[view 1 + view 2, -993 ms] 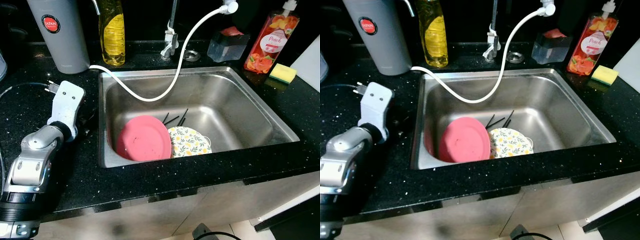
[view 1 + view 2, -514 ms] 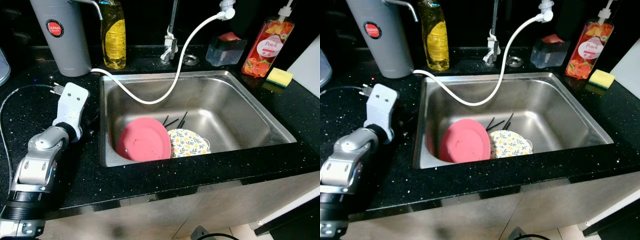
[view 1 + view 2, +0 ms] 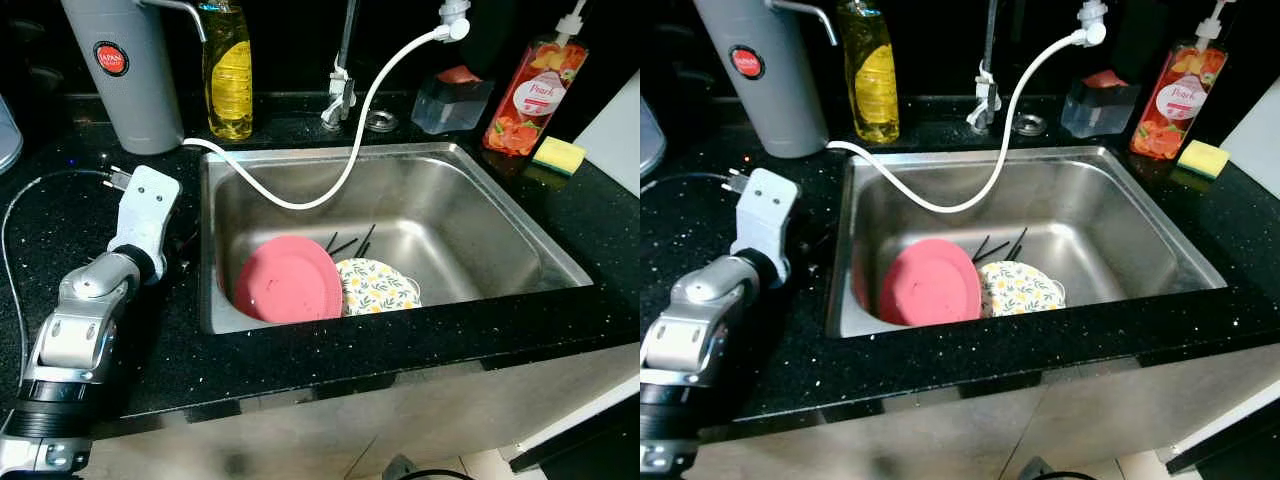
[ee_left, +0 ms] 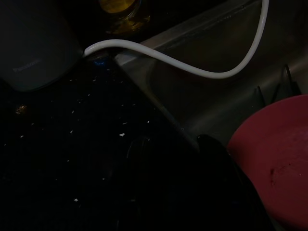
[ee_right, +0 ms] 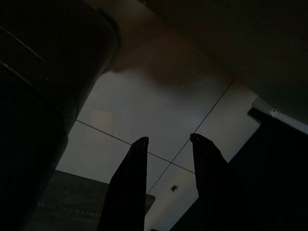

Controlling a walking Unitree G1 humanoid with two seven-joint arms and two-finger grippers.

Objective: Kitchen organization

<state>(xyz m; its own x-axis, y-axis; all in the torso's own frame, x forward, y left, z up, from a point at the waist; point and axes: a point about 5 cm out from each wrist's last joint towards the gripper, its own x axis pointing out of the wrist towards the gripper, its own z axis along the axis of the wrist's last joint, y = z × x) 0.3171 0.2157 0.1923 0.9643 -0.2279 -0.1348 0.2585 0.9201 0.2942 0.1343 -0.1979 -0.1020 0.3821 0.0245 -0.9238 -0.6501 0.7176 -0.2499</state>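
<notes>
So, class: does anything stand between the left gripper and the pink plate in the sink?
Only the sink's left wall. The left gripper sits over the black counter beside that rim, and the pink plate leans just inside it. The white hose hangs further back, not across the path.

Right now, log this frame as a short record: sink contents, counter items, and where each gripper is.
sink: pink plate, floral plate, dark utensils behind them
hose: white hose drooping into the sink
counter left: grey canister, yellow soap bottle
counter right: peach soap bottle, yellow sponge
left gripper: over the counter at the sink's left edge
right gripper: hanging idle, fingers apart, above floor tiles
</notes>
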